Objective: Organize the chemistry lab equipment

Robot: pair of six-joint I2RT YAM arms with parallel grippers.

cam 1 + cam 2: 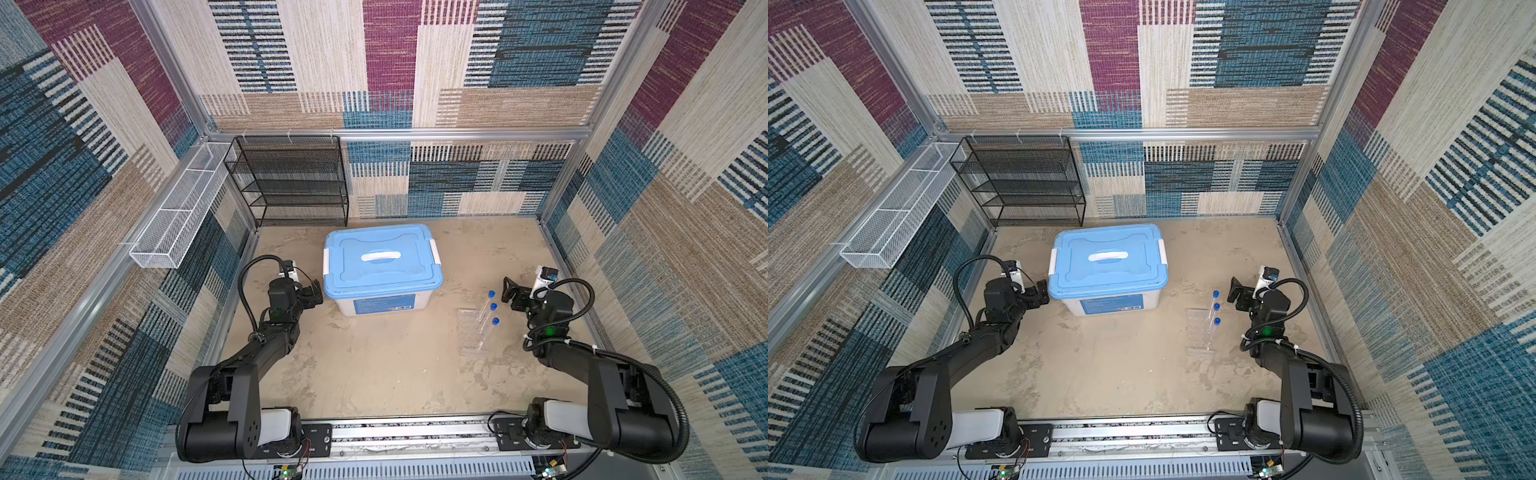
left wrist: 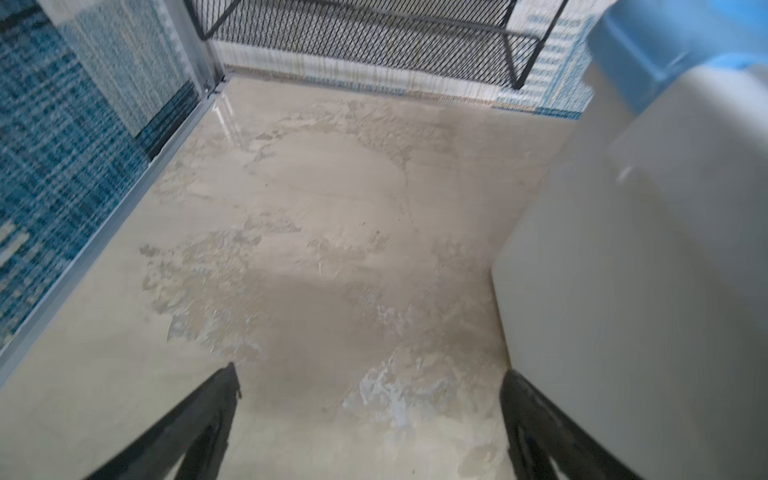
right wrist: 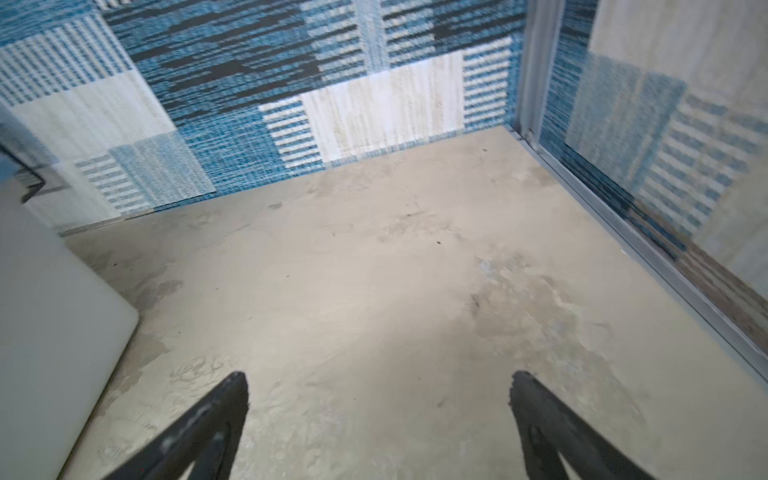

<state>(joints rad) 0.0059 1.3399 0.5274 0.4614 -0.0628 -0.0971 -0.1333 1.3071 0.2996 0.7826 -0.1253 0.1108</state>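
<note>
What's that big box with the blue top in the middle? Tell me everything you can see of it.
The storage bin is a white, plastic-looking tub with a light blue lid shut on top. The lid bears a white handle lying flat, and a white latch at each short end. A blue label sits on its front wall. It stands upright on the tan table, in front of the black mesh shelf. The open left gripper is close beside it.

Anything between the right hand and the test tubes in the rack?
Nothing visible. In a top view the open right hand sits just beside the three test tubes standing in the clear rack, only bare table between.
</note>
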